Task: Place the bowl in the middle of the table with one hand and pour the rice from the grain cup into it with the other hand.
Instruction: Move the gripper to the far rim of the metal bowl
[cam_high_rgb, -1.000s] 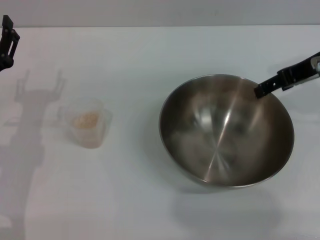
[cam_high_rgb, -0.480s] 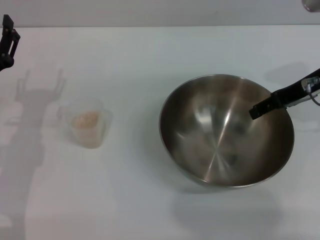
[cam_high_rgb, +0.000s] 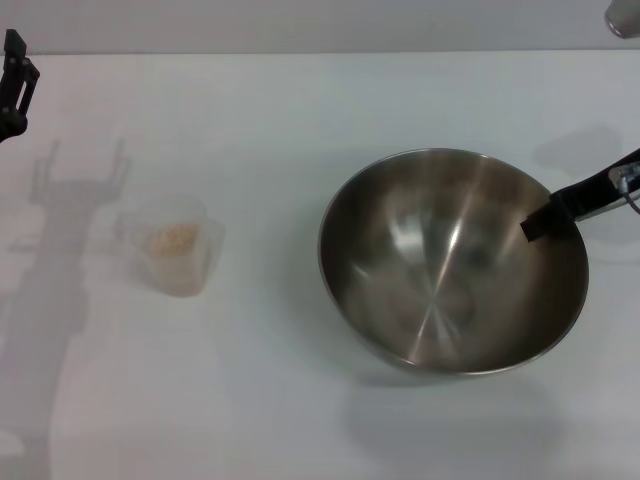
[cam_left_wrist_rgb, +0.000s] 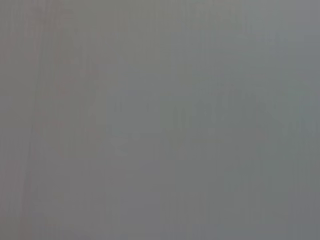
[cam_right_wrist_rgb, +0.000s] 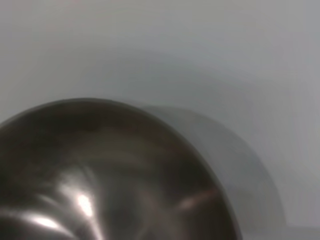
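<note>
Since the earlier frames, the right gripper (cam_high_rgb: 540, 224) has slid from the bowl's upper right rim down along its right side; bowl and cup have not shifted.

Item: large round stainless-steel mixing bowl (cam_high_rgb: 452, 258), shiny brushed grey inside, thin rim. Position: right of centre in the head view, resting on the table, nothing inside.

Item: small translucent frosted plastic grain cup (cam_high_rgb: 176, 244) with pouring lip. Position: left of centre in the head view, upright, well apart from the bowl. Contents: heap of pale beige rice (cam_high_rgb: 170, 239).

Item: right gripper, dark finger entering from the right edge of the head view, its tip over the bowl's right rim. Only one finger shows; whether the claw is apart or together cannot be told, nor whether it touches the rim.

Item: left gripper (cam_high_rgb: 15, 83), dark, at the upper left edge of the head view, raised clear of the cup; claw open.

View differences: the right wrist view shows only the bowl (cam_right_wrist_rgb: 105, 175) close up, curved rim and bright highlights inside, with table behind. The left wrist view shows a uniform grey field, nothing distinguishable.

Surface: plain white smooth table (cam_high_rgb: 270, 120), carrying a grey arm shadow beside the cup. A pale grey band runs along the top of the head view beyond the table's far edge.
</note>
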